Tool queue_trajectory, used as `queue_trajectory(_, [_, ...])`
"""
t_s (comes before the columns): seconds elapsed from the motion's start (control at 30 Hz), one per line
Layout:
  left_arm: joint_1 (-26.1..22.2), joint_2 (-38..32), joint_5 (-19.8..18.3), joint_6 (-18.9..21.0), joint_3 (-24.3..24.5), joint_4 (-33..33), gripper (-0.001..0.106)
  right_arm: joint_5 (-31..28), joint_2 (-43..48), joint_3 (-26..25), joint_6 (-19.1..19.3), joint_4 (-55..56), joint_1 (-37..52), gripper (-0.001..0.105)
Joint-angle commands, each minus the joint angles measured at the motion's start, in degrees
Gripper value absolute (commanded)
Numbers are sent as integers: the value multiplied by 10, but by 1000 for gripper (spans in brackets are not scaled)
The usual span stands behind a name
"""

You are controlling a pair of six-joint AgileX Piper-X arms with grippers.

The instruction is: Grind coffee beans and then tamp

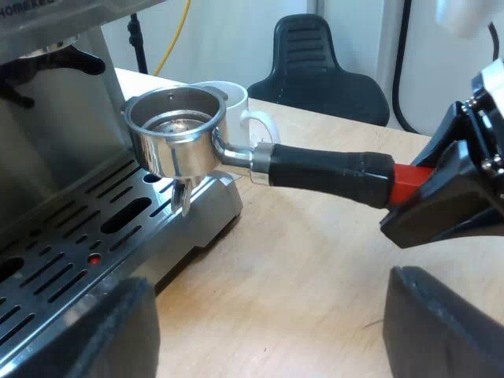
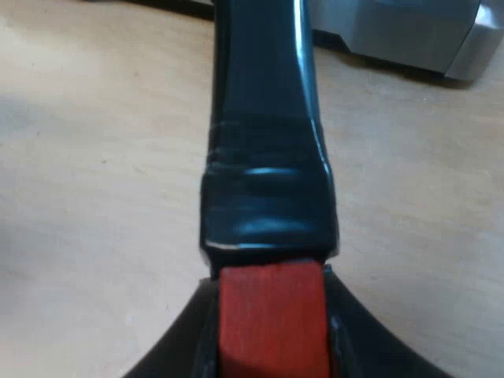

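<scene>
Bright, even light is cast from above. Strong glare is reflected off the bowl of the metal holder (image 1: 175,150), and pale streaks are seen along its dark handle (image 2: 264,173). Only soft, faint shadows are thrown on the table (image 1: 315,268).

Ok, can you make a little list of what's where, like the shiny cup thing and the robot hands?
holder: in the air by the machine's drip tray, not locked in
basket: looks empty, shiny inside
right gripper: shut on the handle's red end
left gripper: open, holding nothing, above the table
mug: white, on the table behind the holder
</scene>
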State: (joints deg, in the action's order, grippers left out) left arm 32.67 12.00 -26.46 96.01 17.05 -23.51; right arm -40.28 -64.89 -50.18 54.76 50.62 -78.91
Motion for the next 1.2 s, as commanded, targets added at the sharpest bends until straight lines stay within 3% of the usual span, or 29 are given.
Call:
queue_trajectory(0.03, [3, -4, -3, 7, 1, 2, 62, -30, 28, 7, 40, -44, -9, 0])
queue_trajectory(0.27, [3, -4, -3, 7, 1, -3, 62, 46, 69, 61, 137, -149, -6, 0])
queue_trajectory(0.47, [3, -4, -8, 7, 1, -11, 62, 72, 75, 93, 173, -179, -6, 0])
queue_trajectory(0.63, [3, -4, -17, 7, 1, -19, 62, 86, 75, 120, 178, -201, 8, 0])
queue_trajectory(0.97, [3, -4, -17, 7, 1, -22, 62, 176, 75, 189, 278, -334, 91, 0])
queue_trajectory(1.2, [3, -4, -17, 7, 1, -23, 62, 190, 75, 224, 287, -398, 130, 0])
